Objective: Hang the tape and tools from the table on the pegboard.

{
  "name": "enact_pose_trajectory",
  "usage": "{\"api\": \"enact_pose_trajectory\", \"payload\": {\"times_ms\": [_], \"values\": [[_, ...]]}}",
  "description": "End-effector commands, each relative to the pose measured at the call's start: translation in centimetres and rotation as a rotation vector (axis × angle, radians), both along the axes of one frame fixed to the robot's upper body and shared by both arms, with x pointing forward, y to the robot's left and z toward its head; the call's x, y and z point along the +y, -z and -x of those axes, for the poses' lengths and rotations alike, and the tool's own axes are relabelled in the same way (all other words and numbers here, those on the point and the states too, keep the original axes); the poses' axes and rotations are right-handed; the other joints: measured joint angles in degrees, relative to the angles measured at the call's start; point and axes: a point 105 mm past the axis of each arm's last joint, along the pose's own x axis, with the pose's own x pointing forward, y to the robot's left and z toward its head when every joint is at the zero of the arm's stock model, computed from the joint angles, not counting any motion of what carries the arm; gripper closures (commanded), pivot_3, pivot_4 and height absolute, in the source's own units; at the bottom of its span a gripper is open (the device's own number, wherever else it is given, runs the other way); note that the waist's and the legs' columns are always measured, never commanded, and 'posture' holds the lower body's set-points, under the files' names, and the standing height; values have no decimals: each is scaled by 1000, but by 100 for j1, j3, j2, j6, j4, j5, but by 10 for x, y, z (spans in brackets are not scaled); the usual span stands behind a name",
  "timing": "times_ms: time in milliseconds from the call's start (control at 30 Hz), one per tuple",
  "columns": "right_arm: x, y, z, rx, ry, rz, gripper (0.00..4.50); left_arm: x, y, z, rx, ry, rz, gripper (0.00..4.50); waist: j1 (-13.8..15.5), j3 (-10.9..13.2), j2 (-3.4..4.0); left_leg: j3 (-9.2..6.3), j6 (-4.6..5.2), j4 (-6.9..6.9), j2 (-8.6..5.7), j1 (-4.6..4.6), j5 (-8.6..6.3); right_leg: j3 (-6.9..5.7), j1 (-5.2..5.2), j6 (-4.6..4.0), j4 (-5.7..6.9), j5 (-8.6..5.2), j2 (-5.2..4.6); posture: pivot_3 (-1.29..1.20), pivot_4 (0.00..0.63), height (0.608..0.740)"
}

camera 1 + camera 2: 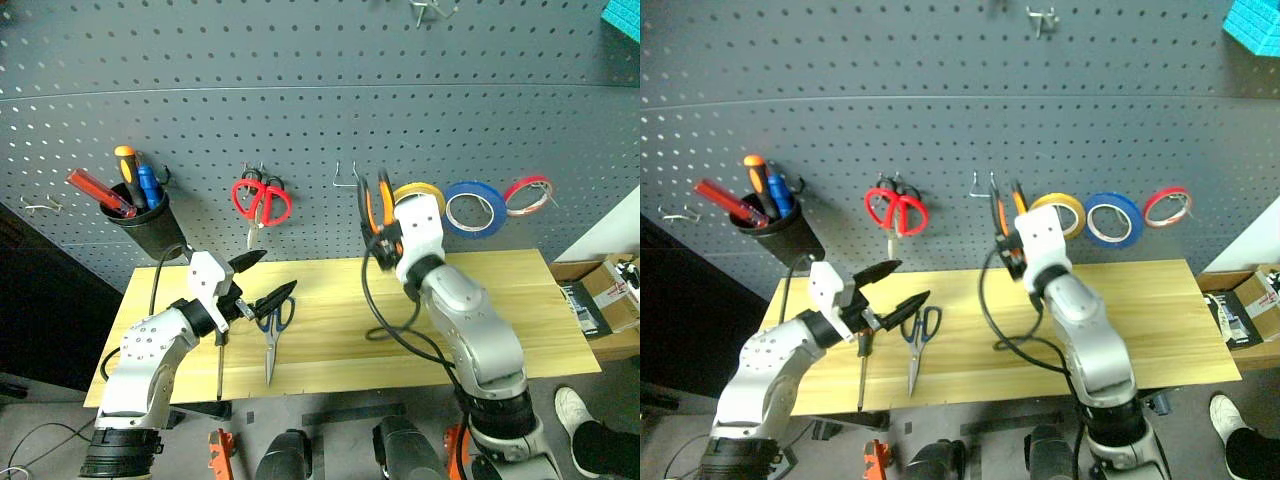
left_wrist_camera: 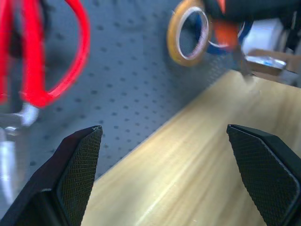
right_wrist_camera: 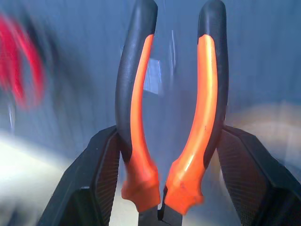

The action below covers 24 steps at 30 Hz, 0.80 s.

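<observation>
Far left on the pegboard (image 1: 300, 90), a black cup (image 1: 148, 225) of screwdrivers is seen, then red scissors (image 1: 262, 200) on a hook. Below, the left end effector (image 1: 262, 282) is held spread wide and empty above the bench (image 1: 500, 300), where the slim screwdriver (image 1: 220, 370) and the dark-handled scissors (image 1: 272, 335) are left lying, not yet hung. Further right, the orange-and-black pliers (image 3: 174, 117) are clamped by the handles in the right end effector (image 3: 164, 188), lifted up close to the bare metal hook (image 1: 345, 178). The yellow tape (image 1: 425, 192) is already hung, beside blue and red-and-white rolls. So one item is done, one is under way, two remain.
</observation>
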Motion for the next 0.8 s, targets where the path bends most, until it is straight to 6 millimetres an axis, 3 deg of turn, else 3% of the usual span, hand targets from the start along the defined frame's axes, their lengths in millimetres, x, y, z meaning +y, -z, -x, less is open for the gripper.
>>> {"api": "enact_pose_trajectory", "payload": {"times_ms": [33, 167, 267, 433, 567, 700, 800], "values": [[7, -47, -1, -229, 13, -28, 1675, -4, -20, 1, -62, 2, 24, 0, 37, -1, -1, -1, -2, -1, 1, 0, 1, -1, -1, 0, 0, 0, 1, -68, 163, 740], [16, -73, -21, -347, 33, -48, 1675, -14, -31, -2, -87, 17, 40, 0, 73, -1, -1, 3, -11, -3, 2, 0, 7, 0, -7, -11, 2, 6, 3, -48, 158, 740], [23, -81, -32, -367, 43, -77, 1675, -22, -37, -4, -102, 31, 49, 0, 72, -1, -2, 5, -25, -3, 3, -1, 16, 0, -9, -12, 4, 7, 3, -36, 158, 740], [39, -86, -32, -391, 29, -121, 1675, -26, -40, -4, -109, 35, 48, 0, 56, -1, -2, 14, -31, -8, 3, -3, 18, 6, -16, -12, 1, 7, 3, -32, 158, 740], [51, -74, -35, -370, 19, -131, 1675, -23, -40, -9, -106, -5, 57, 0, 59, -1, -2, 16, -31, -8, 4, -4, 19, 7, -20, -12, 3, 7, 3, -28, 157, 740], [46, -43, -45, -331, 51, -98, 1675, -16, -43, -20, -109, -95, 89, 0, 77, -4, -6, 15, -31, -2, 3, -3, 19, 7, -18, -12, 11, 7, 3, -27, 158, 740], [41, -34, -49, -334, 76, -84, 1675, -13, -46, -25, -115, -130, 108, 0, 84, -8, -12, 17, -31, 2, 2, 0, 19, 8, -19, -12, 25, 7, 2, -31, 160, 740]]}}
